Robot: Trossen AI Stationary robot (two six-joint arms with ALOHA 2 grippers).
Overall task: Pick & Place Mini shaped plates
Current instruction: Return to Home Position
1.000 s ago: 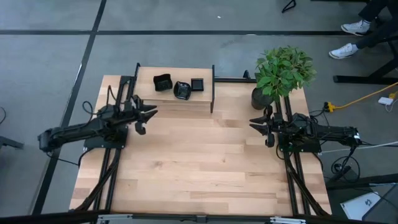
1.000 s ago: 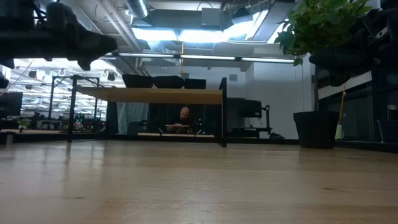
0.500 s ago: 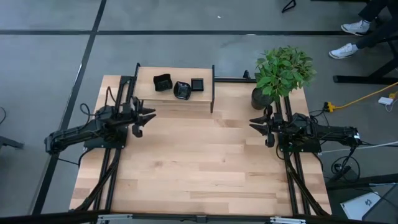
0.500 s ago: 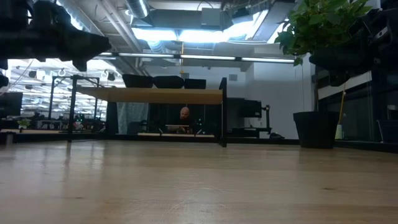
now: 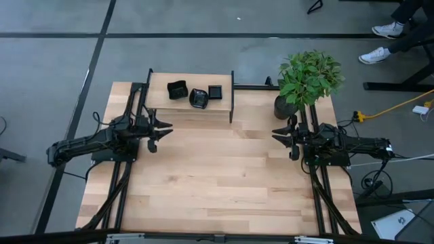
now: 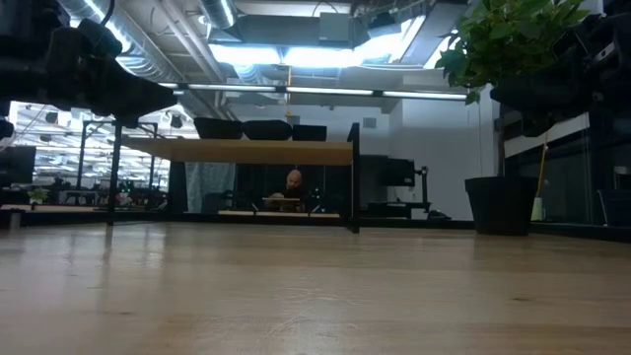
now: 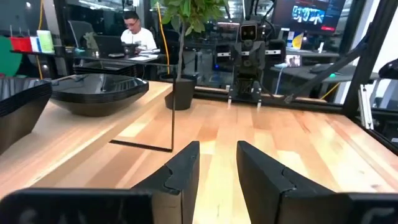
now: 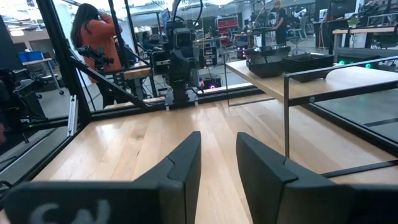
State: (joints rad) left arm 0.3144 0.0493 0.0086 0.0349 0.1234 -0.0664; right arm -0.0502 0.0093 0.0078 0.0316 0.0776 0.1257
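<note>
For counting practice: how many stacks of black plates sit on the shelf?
3, along the shelf: distorted-square stack leftmost, round stack middle, square stack rightmost. Plates within stacks are hidden.

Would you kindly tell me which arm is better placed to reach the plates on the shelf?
Left, probably: the left gripper hovers open just before the shelf holding the plates, while the right gripper sits farther off, beside the plant.

Plate stacks (image 5: 197, 97) on the shelf (image 5: 159, 102) too small to count from above. Left wrist view: nearest stack (image 7: 16, 113) cut by the frame edge. Low view: plant (image 6: 495, 39) cropped at top.
</note>
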